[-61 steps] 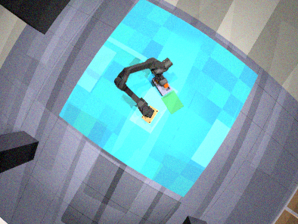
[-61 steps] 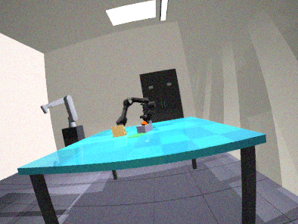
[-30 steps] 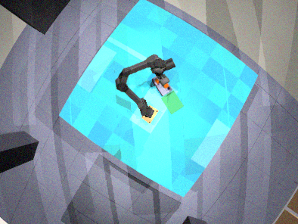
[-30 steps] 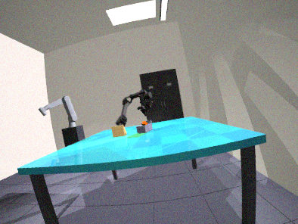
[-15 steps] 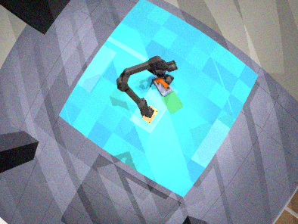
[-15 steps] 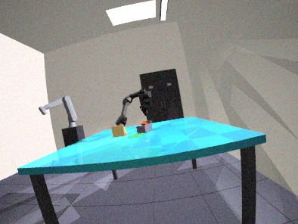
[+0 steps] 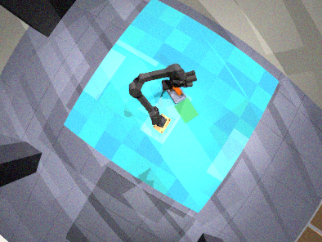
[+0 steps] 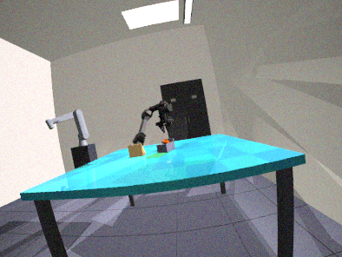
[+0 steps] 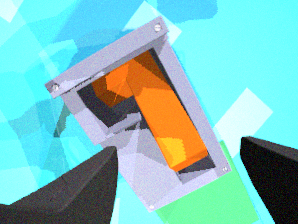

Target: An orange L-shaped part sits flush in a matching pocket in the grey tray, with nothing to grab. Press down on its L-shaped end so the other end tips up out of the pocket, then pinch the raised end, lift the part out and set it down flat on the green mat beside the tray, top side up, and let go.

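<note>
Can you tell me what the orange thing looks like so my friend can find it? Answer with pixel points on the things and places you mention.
On the bright blue table [image 7: 229, 123] [image 8: 174, 174], find the grey tray [image 7: 181, 100] [image 8: 171, 146] [image 9: 195, 105], next to the flat green mat [image 7: 186, 111] [image 9: 210, 202]. The L-shaped part [image 7: 177, 91] [image 8: 166, 141] [image 9: 167, 120] sits inside it, the only orange thing there.

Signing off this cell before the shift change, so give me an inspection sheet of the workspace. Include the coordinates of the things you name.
Surface: bright cyan patterned tabletop [image 7: 229, 135] [image 8: 174, 171].
Job's things: orange L-shaped part [image 7: 177, 91] [image 8: 166, 141] [image 9: 167, 117] within the grey rectangular tray [image 7: 178, 99] [image 8: 170, 146] [image 9: 193, 106]; flat green square mat [image 7: 186, 111] [image 8: 156, 154] [image 9: 207, 200] beside it.
Clutter: nothing seen.
Gripper: black parallel-jaw [image 9: 179, 144], open above the tray, holding nothing.
Cables: nothing seen.
Surroundings: pale grey robot arm [image 8: 79, 123] on a black pedestal [image 8: 95, 152]; black double-door cabinet or doorway [image 8: 193, 110].
</note>
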`<action>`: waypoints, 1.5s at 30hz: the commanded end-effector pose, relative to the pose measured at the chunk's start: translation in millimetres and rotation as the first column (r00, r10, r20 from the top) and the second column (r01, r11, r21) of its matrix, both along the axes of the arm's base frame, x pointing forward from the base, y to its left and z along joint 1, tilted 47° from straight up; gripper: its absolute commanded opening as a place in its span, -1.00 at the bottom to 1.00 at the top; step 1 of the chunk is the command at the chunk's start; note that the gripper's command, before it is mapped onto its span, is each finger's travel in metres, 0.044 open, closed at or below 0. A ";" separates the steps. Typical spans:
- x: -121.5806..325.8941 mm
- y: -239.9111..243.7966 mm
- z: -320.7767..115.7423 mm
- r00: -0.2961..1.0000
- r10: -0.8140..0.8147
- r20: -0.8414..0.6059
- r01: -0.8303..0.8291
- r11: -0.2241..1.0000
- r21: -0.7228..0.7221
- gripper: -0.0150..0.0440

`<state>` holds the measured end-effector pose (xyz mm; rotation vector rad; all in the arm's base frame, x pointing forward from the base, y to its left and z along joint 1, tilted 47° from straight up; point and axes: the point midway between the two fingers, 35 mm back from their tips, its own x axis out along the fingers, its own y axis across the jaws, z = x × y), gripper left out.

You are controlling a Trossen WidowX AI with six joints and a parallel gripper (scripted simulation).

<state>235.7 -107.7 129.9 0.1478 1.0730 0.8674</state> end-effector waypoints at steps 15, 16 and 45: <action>-9.7 -4.2 -30.9 0.905 0.332 0.267 -0.320 0.943 -0.090 0.46; -9.0 -1.1 -33.9 0.905 0.332 0.267 -0.320 0.943 -0.090 0.46; -0.8 34.3 -67.9 0.904 0.332 0.268 -0.320 0.943 -0.090 0.46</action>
